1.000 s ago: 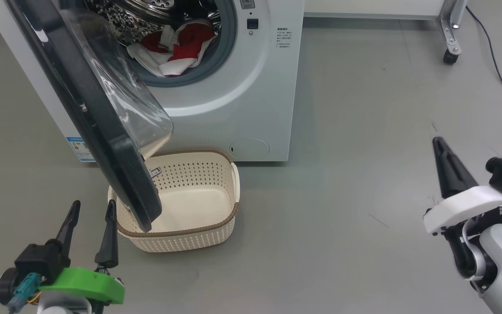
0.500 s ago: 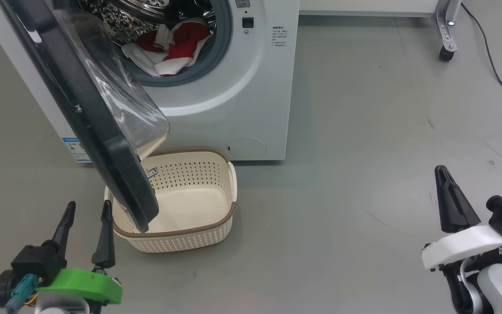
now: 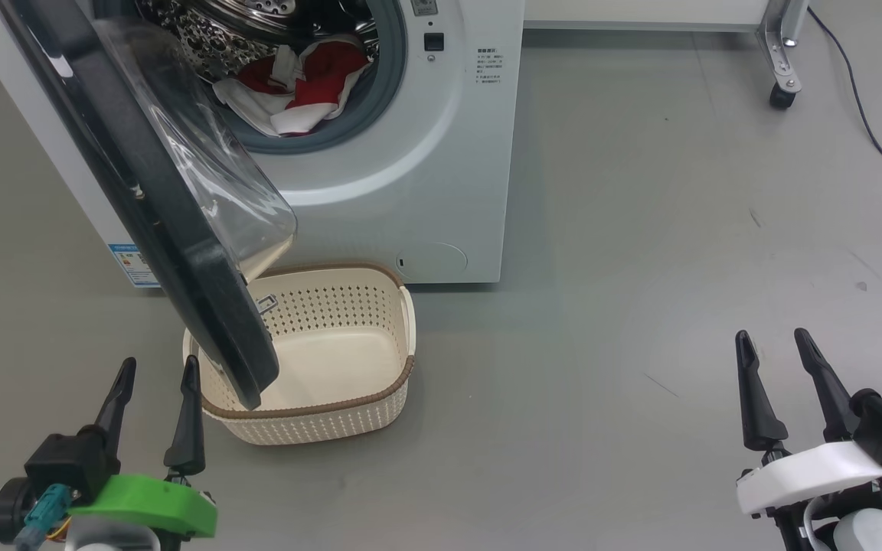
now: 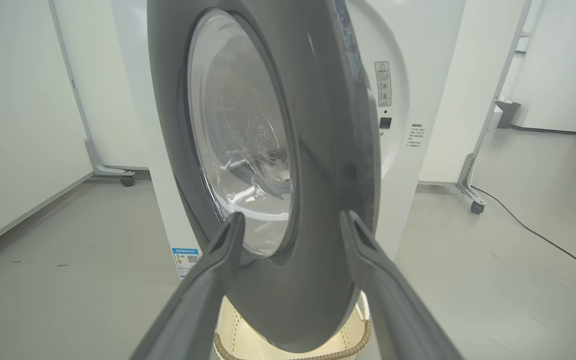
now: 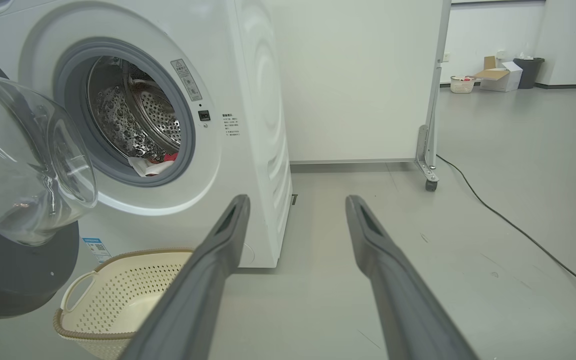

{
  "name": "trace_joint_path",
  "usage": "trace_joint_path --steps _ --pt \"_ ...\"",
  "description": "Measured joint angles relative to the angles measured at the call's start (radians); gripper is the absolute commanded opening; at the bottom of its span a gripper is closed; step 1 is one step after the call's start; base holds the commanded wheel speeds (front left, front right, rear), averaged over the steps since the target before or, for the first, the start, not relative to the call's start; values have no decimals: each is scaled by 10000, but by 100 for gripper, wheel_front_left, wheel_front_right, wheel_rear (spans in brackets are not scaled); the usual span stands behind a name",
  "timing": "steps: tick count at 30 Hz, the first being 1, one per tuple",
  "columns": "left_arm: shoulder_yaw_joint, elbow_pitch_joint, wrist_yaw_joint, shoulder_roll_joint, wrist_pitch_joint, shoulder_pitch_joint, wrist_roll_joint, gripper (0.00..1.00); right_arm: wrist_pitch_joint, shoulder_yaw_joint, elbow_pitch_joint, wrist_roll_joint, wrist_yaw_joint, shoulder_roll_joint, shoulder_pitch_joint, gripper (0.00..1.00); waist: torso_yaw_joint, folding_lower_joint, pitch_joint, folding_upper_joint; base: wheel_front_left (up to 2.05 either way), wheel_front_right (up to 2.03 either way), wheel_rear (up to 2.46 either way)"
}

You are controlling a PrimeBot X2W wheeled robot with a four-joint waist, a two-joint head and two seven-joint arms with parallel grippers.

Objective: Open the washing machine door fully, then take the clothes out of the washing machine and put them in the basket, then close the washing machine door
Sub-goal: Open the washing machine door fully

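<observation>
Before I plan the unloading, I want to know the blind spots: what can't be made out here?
- How many clothes there are: head view, the top edge cuts the drum and the washing machine door overlaps its left part.
- The basket, left interior: head view, behind the door's lower edge.
- Text on the sticker of the washing machine: too small in all views.

The washing machine door (image 3: 188, 252) hides the basket (image 3: 318, 428) at its nine o'clock side; the door's top is cut off at twelve o'clock. The sticker (image 3: 487, 67) is illegibly small.
</observation>
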Motion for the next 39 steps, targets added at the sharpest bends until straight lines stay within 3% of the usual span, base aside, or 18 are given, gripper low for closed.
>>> trace_joint_path --steps 39 --pt "-221 253 -6 -56 0 43 173 100 0 -715 -913 -1172 0 725 1007 100 129 0 54 0 0 0 0"
